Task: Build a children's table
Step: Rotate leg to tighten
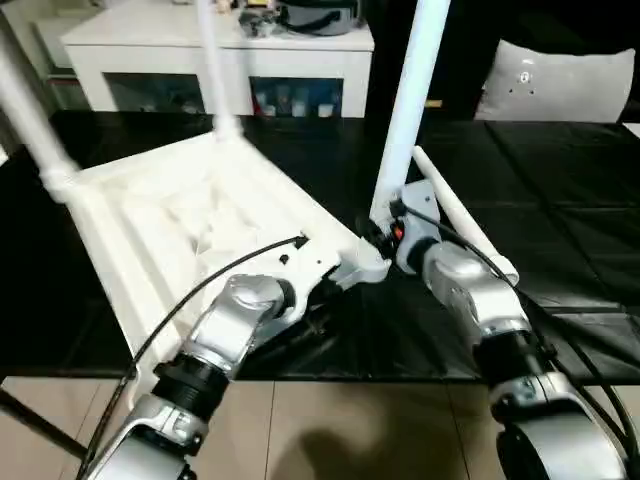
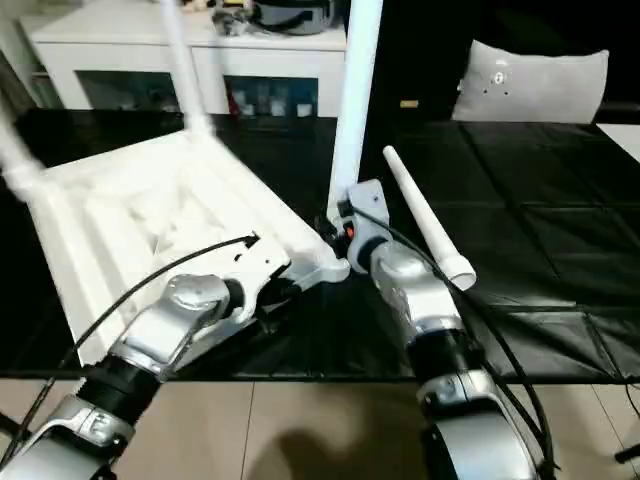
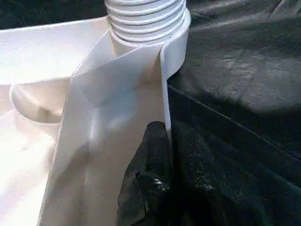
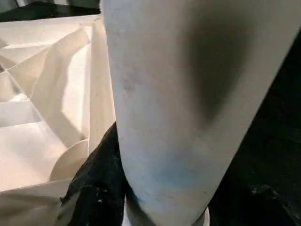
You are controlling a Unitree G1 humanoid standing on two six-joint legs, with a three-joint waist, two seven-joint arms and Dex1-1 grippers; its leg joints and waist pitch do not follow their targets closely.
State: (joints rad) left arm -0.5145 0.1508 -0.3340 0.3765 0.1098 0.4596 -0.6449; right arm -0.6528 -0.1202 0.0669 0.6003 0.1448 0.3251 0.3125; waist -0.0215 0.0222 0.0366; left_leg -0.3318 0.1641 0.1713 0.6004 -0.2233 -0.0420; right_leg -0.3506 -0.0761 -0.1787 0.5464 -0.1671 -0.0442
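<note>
1. One white table top (image 1: 190, 215), lying upside down on the black worktable (image 1: 560, 200) with its ribbed underside facing up.
2. Four white legs in all: three stand up from corners of the top, at the far left (image 1: 30, 110), the far middle (image 1: 212, 70) and the near right corner (image 1: 410, 100) (the tallest in the head views); one lies loose (image 1: 462, 218) on the black cover.
3. Two silver robot arms, a left one (image 1: 235, 320) and a right one (image 1: 480, 300).
4. One white cabinet (image 1: 215, 55) behind the worktable.
5. One grey cushion (image 1: 560, 85), far right.
</note>
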